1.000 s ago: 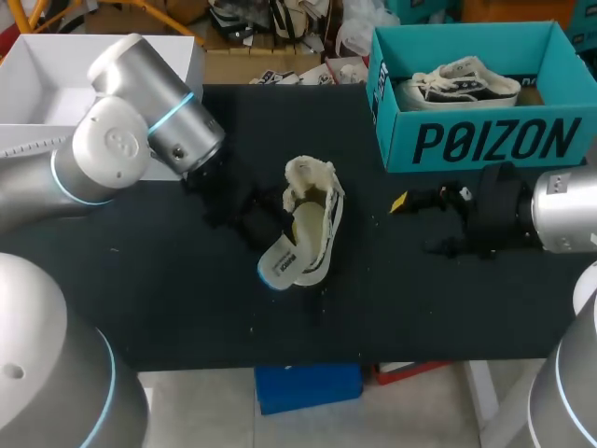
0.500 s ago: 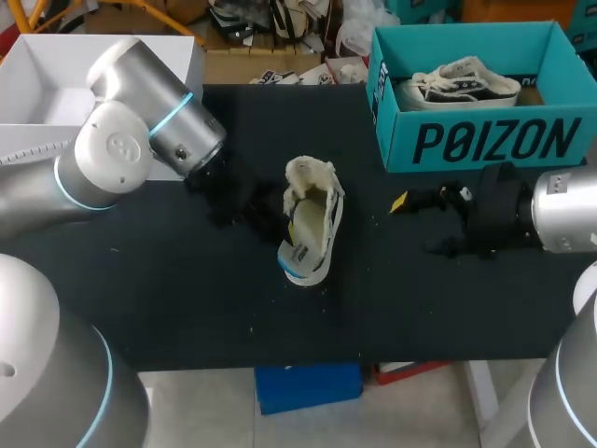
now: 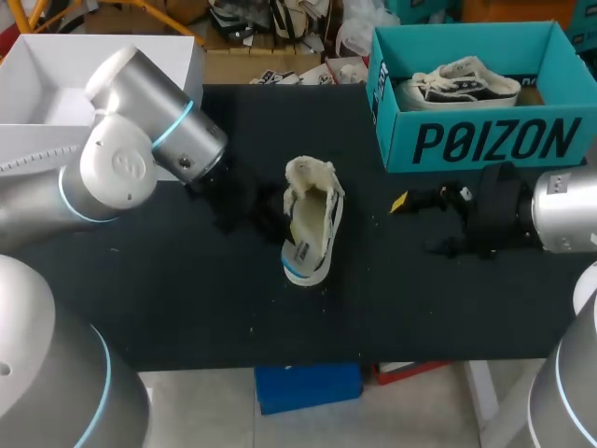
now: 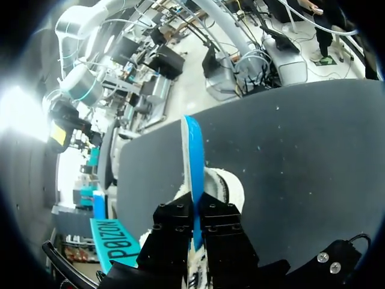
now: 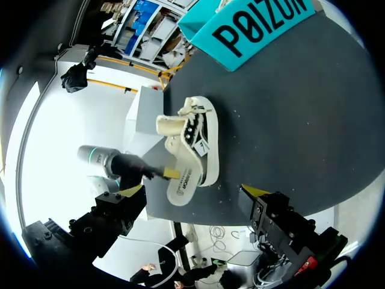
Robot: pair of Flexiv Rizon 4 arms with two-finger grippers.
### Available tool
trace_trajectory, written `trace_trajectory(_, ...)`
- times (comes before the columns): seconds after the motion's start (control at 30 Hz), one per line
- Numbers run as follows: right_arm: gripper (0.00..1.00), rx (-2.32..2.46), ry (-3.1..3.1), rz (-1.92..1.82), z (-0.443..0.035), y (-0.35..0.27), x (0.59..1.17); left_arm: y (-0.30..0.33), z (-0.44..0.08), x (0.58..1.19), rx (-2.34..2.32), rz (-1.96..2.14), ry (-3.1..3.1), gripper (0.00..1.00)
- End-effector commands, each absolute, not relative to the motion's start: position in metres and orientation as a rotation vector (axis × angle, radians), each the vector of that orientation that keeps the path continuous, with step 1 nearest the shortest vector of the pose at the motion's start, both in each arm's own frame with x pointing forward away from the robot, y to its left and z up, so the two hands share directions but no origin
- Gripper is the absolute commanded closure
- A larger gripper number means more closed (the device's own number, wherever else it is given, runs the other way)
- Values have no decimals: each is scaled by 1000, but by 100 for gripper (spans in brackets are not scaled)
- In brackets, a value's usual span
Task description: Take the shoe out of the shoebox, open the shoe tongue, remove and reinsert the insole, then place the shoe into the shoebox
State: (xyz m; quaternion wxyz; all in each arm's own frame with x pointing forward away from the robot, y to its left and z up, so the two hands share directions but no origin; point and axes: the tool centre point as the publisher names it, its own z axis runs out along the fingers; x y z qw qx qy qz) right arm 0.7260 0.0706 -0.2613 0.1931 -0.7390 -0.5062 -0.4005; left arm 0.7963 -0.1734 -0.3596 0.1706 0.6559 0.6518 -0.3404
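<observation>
Since 1 s ago, insole (image 3: pixel 300 245) swinging into line with shoe (image 3: pixel 328 219), sliding deeper; left pincer (image 4: pixel 194 208) clamping its edge, steering reinsertion; right pincer (image 3: pixel 415 225) gaping wide, idling near shoebox (image 3: pixel 485 140); shoe lying on counter (image 3: pixel 187 299).

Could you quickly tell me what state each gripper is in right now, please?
Left gripper: closed, holding the insole.
Right gripper: open, holding nothing.

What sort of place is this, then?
Probably a robotics test lab: a robot's left arm and right arm flank a sneaker on a black table, near a teal shoebox holding another shoe.
</observation>
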Motion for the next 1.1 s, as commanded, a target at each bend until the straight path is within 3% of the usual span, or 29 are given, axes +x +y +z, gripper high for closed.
trace_trajectory(0.03,0,-2077,-1421,-1121,-261,72,726,-173,-368,797,1831,-939,1860,100)
trace_trajectory(0.4,0,-2077,-1421,-1121,-261,72,726,-171,-378,820,1707,-861,1862,100)
trace_trajectory(0.43,0,-2077,-1421,-1121,-261,72,726,-171,-377,821,1697,-851,1861,88)
trace_trajectory(0.5,0,-2077,-1421,-1121,-261,72,726,-172,-372,820,1691,-856,1848,0)
trace_trajectory(0.8,0,-2077,-1421,-1121,-261,72,726,-167,-345,793,1685,-943,1767,2)
trace_trajectory(0.87,0,-2077,-1421,-1121,-261,72,726,-167,-343,787,1706,-943,1765,22)
trace_trajectory(0.9,0,-2077,-1421,-1121,-261,72,726,-167,-342,786,1714,-947,1765,26)
trace_trajectory(0.97,0,-2077,-1421,-1121,-261,72,726,-168,-342,782,1729,-964,1764,51)
trace_trajectory(1.1,0,-2077,-1421,-1121,-261,72,726,-170,-347,782,1745,-974,1780,80)
